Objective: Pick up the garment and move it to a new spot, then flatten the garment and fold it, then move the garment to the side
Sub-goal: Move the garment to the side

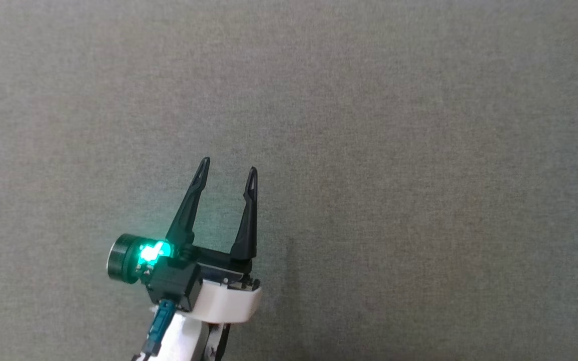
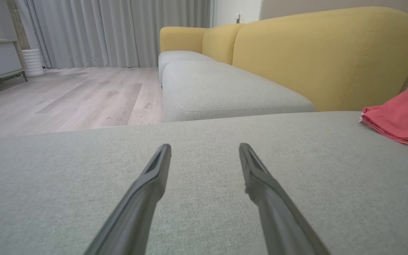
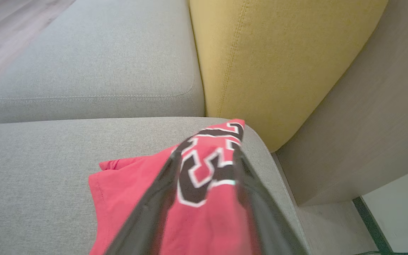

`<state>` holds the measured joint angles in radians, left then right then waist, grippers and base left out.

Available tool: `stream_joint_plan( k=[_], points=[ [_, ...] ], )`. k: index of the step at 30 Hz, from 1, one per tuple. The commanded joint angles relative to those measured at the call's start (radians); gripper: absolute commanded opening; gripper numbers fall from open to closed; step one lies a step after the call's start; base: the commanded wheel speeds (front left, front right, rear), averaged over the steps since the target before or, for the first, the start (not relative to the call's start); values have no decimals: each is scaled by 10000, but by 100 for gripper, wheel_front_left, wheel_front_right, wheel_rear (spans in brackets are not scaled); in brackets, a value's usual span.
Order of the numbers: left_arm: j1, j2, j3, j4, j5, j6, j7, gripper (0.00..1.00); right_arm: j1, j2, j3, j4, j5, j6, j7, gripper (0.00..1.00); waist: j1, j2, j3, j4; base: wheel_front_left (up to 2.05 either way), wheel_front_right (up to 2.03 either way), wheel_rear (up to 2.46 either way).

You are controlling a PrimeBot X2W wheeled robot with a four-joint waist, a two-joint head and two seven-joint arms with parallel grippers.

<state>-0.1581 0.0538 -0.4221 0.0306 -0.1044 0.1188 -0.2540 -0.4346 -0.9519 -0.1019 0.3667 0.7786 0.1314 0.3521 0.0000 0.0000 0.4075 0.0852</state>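
Garment (red jersey) lies on the grey seat cushion, tight to its right edge, at the rounded corner next to the yellow backrest. In the left wrist view it looks folded, with layers stacked along its near side. I read this as the last step: set it aside, let go, back off.

Right gripper: fingers spread and blurred, over the black-and-white print, cloth showing in the gap. Nothing looks pinched. I can't tell whether a tip is touching or snagging the top layer.

Left gripper: spread wide, holding nothing, over bare cushion, well apart from the garment.

To finish clean:
- Keep the right one up off the cloth during any sideways move. Dragging would likely peel the top layer and undo the fold.
- Keep its jaws wide until clear. Thin jersey fabric probably catches on a tip easily.
- Mind the corner: the garment sits at the cushion's right edge with the floor below, so an outward nudge could slide it off. Retreat toward the cushion's middle, not over the edge.
- The left arm has no job here. Leave it parked.
- Once clear, check that the folded edges line up. If the top layer has shifted, one light press should fix it.
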Motion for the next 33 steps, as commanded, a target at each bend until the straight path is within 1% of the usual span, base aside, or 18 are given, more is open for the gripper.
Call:
stream_joint_plan(
  k=[1, 6, 11, 14, 17, 19, 22, 25, 26, 28, 31, 33],
  points=[
    [-75, -35, 295, -270, -23, 44, -78, 100, 251, -201, -93, -290, -211, -7, -71, 100, 0, 0, -266, 42, 0, 0, 0],
    [192, -35, 291, -155, -376, 386, -78, 100, 731, 1386, 416, -896, -1139, -7, -423, 100, 0, 0, -1326, 178, 0, 0, 0],
    [652, -35, 351, 120, -615, 549, -78, 100, 1603, 3154, 1239, -1758, -1677, -7, -988, 100, 0, 0, -2439, 251, 0, 0, 0],
    [933, -35, 405, 120, -701, 548, -78, 100, 2203, 4023, 1789, -2163, -1867, -7, -1600, 100, 0, 0, -3022, 258, 0, 0, 0],
    [1202, -35, 469, 125, -734, 505, -78, 100, 2731, 4789, 2312, -2327, -2065, -7, -2582, 100, 0, 0, -3587, 266, 0, 0, 0],
    [1437, -35, 545, 189, -735, 482, -78, 100, 3078, 5160, 2720, -2281, -2301, -7, -3320, 100, 0, 0, -3973, 270, 0, 0, 0],
    [1785, -35, 768, 143, -717, 529, -78, 100, 3450, 5709, 3252, -2123, -2796, -7, -4553, 100, 0, 0, -4302, 259, 0, 0, 0],
    [2117, -36, 1058, 125, -641, 609, -78, 100, 3719, 6321, 3552, -1786, -3260, -7, -5688, 100, 0, 0, -4577, 270, 0, 0, 0],
    [2332, -32, 1190, 102, -600, 570, -78, 100, 3896, 6707, 3436, -1582, -3625, -7, -6023, 100, 0, 0, -4728, 305, 0, 0, 0],
    [2536, -11, 1304, 69, -543, 505, -78, 100, 4102, 7102, 3135, -1585, -4143, -7, -6119, 100, 0, 0, -4858, 339, 0, 0, 0],
    [2790, 28, 1488, 2, -377, 486, -78, 100, 4557, 7700, 2487, -2230, -5049, -7, -6133, 100, 0, 0, -4995, 369, 0, 0, 0],
    [2926, 27, 1588, -76, -287, 480, -78, 100, 4979, 8127, 2044, -2557, -5379, -7, -6135, 100, 0, 0, -5058, 387, 0, 0, 0]
  ],
)
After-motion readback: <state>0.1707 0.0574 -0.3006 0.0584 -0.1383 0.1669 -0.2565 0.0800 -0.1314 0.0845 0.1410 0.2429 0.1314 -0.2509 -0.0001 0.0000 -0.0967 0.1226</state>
